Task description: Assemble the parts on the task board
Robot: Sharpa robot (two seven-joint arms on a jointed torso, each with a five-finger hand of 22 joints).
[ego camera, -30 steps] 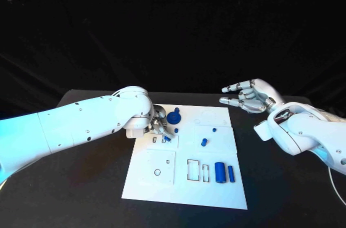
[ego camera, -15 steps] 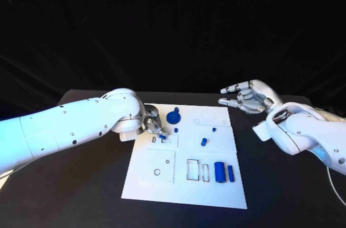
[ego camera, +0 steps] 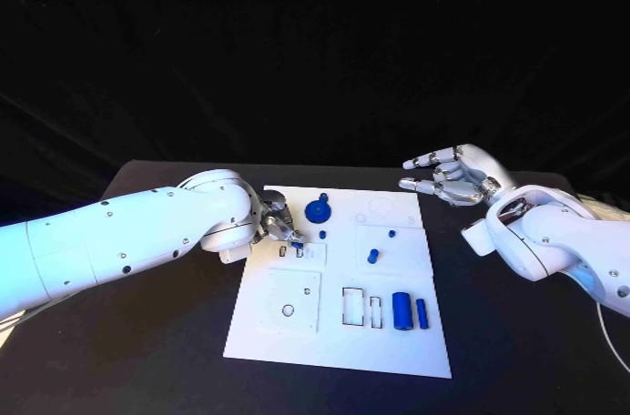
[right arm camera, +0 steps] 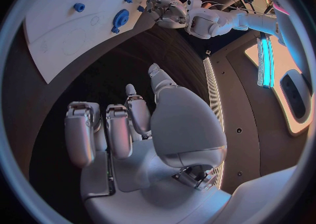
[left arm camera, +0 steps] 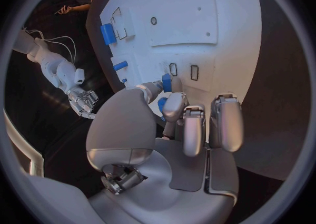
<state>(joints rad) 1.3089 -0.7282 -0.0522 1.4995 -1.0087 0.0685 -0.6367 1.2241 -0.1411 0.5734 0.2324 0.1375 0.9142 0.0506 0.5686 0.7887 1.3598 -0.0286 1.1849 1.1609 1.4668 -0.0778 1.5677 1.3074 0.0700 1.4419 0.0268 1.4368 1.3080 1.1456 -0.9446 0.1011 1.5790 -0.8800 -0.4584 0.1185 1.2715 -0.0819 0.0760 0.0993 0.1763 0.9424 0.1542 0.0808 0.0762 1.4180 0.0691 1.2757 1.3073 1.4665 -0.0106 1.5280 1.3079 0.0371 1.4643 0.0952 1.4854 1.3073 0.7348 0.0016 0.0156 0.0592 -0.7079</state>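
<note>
The white task board point(ego camera: 296, 333) lies in the middle of the black table. My left hand point(ego camera: 279, 226) is over the board's far left corner and pinches a small blue part point(left arm camera: 167, 83) between thumb and a finger, just above two small slots point(left arm camera: 194, 72). On the board stand a blue round part point(ego camera: 317, 213), a small peg point(ego camera: 373, 255), a wide blue block point(ego camera: 401, 310) and a narrow blue bar point(ego camera: 421, 313). My right hand point(ego camera: 453, 177) hovers off the board's far right corner, fingers apart and holding nothing.
Empty rectangular recesses point(ego camera: 353, 308) sit beside the blue block, and a round hole point(ego camera: 287, 313) lies in the board's near left panel. Black table point(ego camera: 525, 342) surrounds the board. The right wrist view shows my left hand point(right arm camera: 168, 12) at the board's point(right arm camera: 72, 29) edge.
My left forearm has shifted slightly to the left while its hand stayed by the slots with the small blue part. My right hand has barely moved.
</note>
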